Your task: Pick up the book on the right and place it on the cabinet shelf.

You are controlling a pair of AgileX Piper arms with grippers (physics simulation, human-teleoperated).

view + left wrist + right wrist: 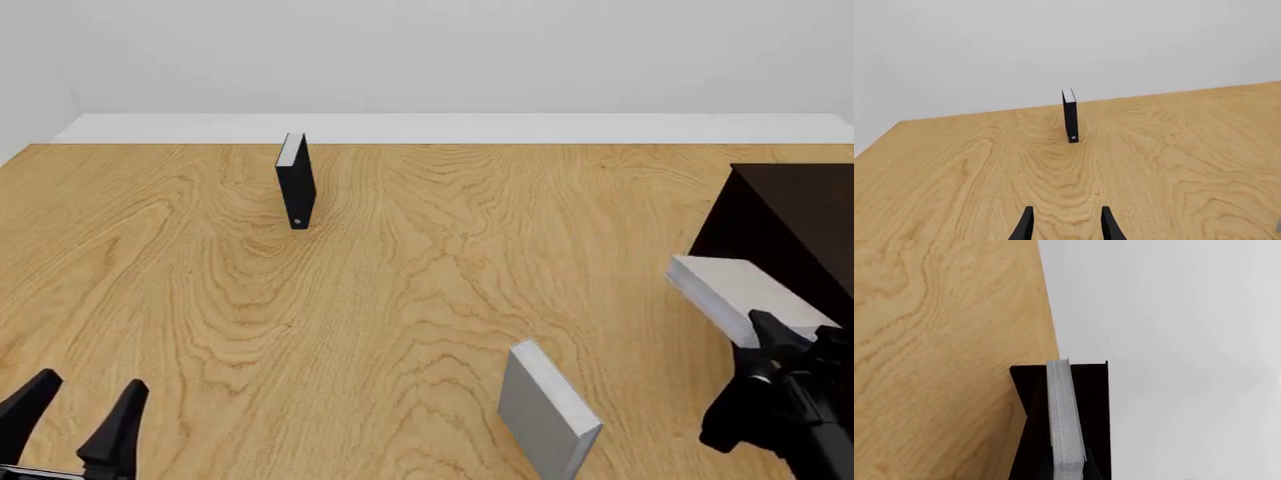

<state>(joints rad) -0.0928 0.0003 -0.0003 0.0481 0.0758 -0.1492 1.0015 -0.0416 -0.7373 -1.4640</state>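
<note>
The book [737, 288], a plain light grey slab, is held off the table with my right gripper [775, 336] shut on its near end. It hangs just in front of the very dark brown cabinet [790, 212] at the right edge of the table. In the right wrist view the book [1063, 415] shows edge-on against the dark cabinet [1095, 400]. The shelf recess cannot be told apart in any view. My left gripper [78, 414] is open over the near left of the table, and its two fingers also show in the left wrist view around the left gripper [1067, 225].
A second grey book [547, 410] stands tilted on the table just left of my right arm. A black book with white pages [295, 180] stands upright at the far left, also seen as the black book [1069, 116]. The wooden table [400, 300] ends at a white wall.
</note>
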